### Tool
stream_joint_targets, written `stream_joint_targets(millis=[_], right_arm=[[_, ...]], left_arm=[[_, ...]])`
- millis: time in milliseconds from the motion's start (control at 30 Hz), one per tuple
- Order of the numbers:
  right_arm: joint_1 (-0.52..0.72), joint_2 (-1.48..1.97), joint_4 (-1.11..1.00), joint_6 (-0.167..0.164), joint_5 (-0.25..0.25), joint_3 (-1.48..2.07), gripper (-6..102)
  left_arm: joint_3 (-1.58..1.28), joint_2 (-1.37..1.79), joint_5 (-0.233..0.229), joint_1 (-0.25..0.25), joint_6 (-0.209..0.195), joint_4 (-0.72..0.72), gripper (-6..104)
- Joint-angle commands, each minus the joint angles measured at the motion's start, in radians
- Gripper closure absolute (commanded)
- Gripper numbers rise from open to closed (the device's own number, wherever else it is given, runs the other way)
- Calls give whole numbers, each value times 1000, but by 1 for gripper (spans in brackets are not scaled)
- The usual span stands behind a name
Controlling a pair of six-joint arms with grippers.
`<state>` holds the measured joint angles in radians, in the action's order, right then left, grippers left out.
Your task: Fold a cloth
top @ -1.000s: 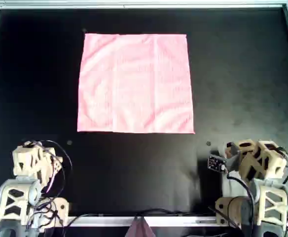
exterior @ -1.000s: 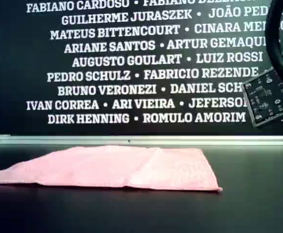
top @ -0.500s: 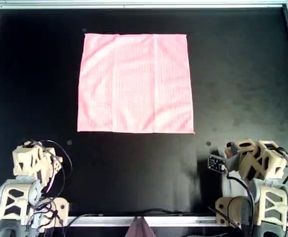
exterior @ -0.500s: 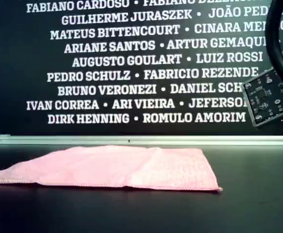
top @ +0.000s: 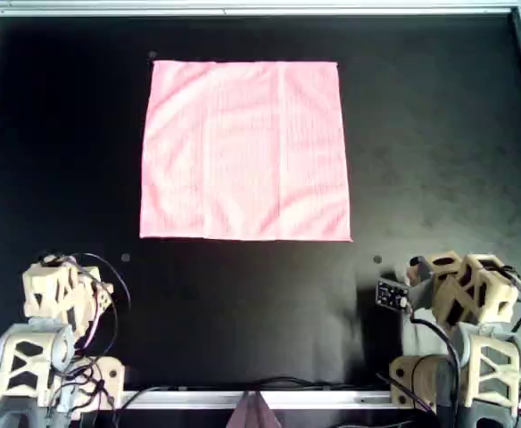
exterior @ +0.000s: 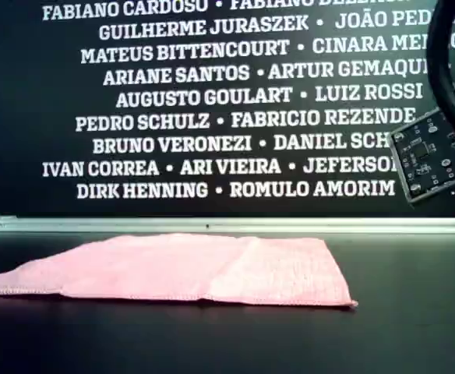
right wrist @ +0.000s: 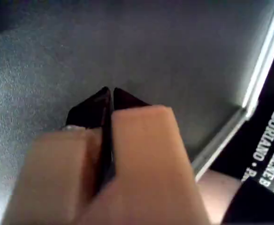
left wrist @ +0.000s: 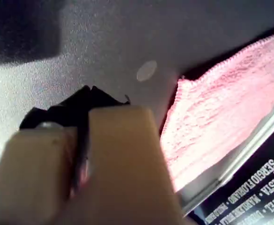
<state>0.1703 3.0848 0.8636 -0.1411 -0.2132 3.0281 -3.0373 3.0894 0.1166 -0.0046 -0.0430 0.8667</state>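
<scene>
Overhead view showed the thin light-pink striped fabric square (top: 244, 150) flat on the black tabletop (top: 439, 134), upper centre; both jaws pressed together, empty; pinching one thin edge could slip or drag creases.

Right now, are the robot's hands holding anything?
No. Both the left gripper and right gripper are shut on nothing; the cloth lies flat, untouched.

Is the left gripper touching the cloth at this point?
Apart. In the left wrist view the left gripper has closed jaws over bare black table, with a clear strip of table before the cloth. The overhead view also shows the cloth lying alone.
</scene>
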Motion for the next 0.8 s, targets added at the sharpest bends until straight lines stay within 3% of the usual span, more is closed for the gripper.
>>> stream_joint_targets(millis=[0,100,200,333,433,567,667,767], right_arm=[[9,32,-63,5,-6,2,92],[3,32,-189,5,-6,-5,92],[-6,32,-302,8,-8,6,90],[-8,32,-342,6,-8,-3,73],[-8,32,-351,-2,-6,0,60],[-9,32,-353,6,-8,-6,49],[-14,32,-353,-6,-11,-3,45],[-77,31,-351,6,-32,-6,45]], left_arm=[[18,2,14,5,-3,-31,97],[23,2,14,5,-8,-107,89],[11,2,14,6,-9,-173,71],[11,2,12,6,-2,-187,43],[9,0,-3,14,-8,-181,29],[9,0,-3,18,-6,-181,19],[9,0,12,5,-8,-181,18],[21,2,14,3,5,-192,18]])
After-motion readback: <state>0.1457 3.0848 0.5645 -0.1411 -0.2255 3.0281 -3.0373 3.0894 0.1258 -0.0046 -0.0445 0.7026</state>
